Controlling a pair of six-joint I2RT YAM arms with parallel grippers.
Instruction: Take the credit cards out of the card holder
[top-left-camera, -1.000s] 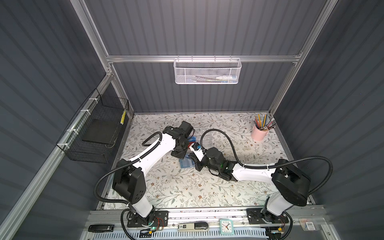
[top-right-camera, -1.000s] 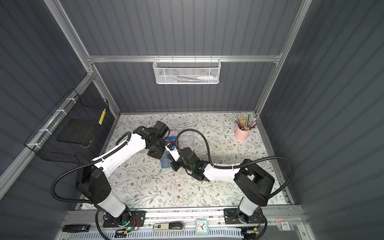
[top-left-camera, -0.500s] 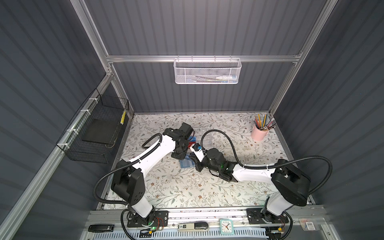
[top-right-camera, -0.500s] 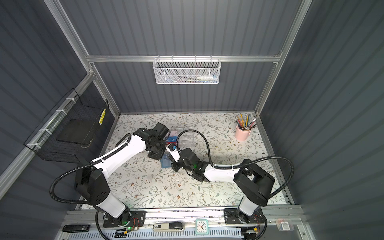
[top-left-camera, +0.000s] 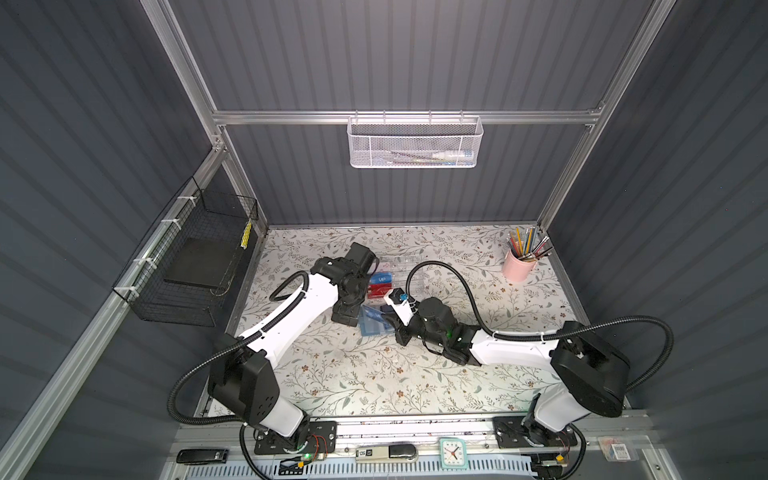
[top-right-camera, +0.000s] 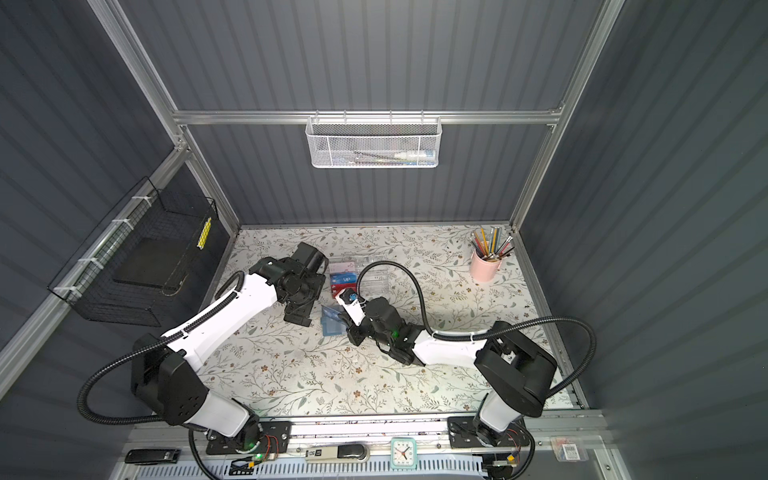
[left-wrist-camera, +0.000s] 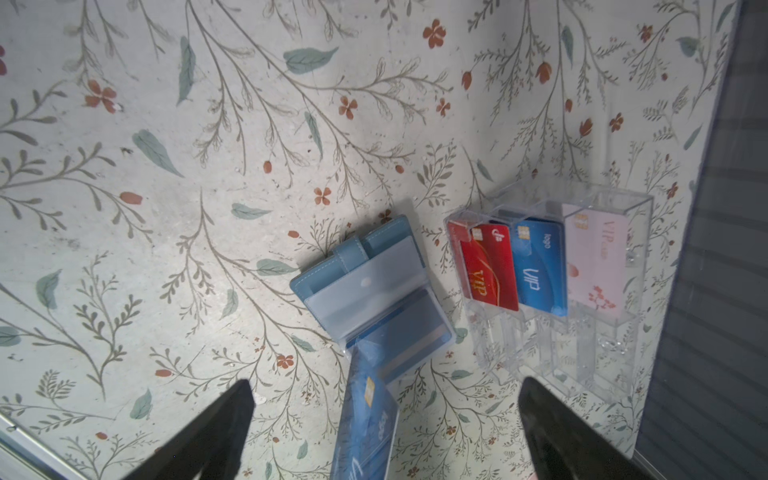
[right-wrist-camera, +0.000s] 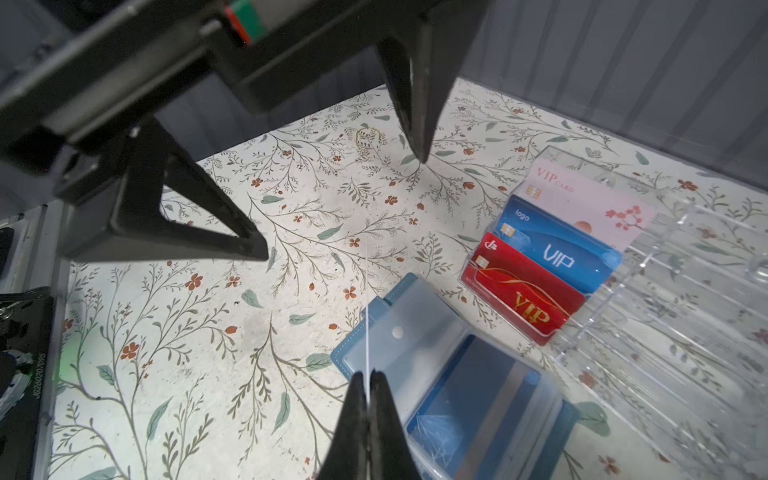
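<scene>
The slate-blue card holder (left-wrist-camera: 328, 278) lies open on the floral table, also seen in the right wrist view (right-wrist-camera: 376, 307) and in both top views (top-left-camera: 374, 324) (top-right-camera: 332, 324). A blue credit card (right-wrist-camera: 478, 399) sits in its see-through sleeve. Another blue credit card (left-wrist-camera: 365, 419) stands tilted above the table; my right gripper (right-wrist-camera: 368, 376) is shut on its edge (right-wrist-camera: 368, 311). My left gripper (left-wrist-camera: 384, 386) is open, one finger on each side of that card without touching it. Its fingers (right-wrist-camera: 419, 104) hang over the table in the right wrist view.
A clear acrylic box (left-wrist-camera: 602, 199) (right-wrist-camera: 665, 257) beside the holder has a red VIP card (left-wrist-camera: 486, 266), a blue VIP card (left-wrist-camera: 536, 270) and a pink-white card (left-wrist-camera: 594, 257). A pink pencil cup (top-left-camera: 517, 266) stands back right. A black wire basket (top-left-camera: 195, 266) hangs on the left wall.
My left gripper has opened and let go of the blue card. The right gripper stays shut on it. Both arms have barely moved.
</scene>
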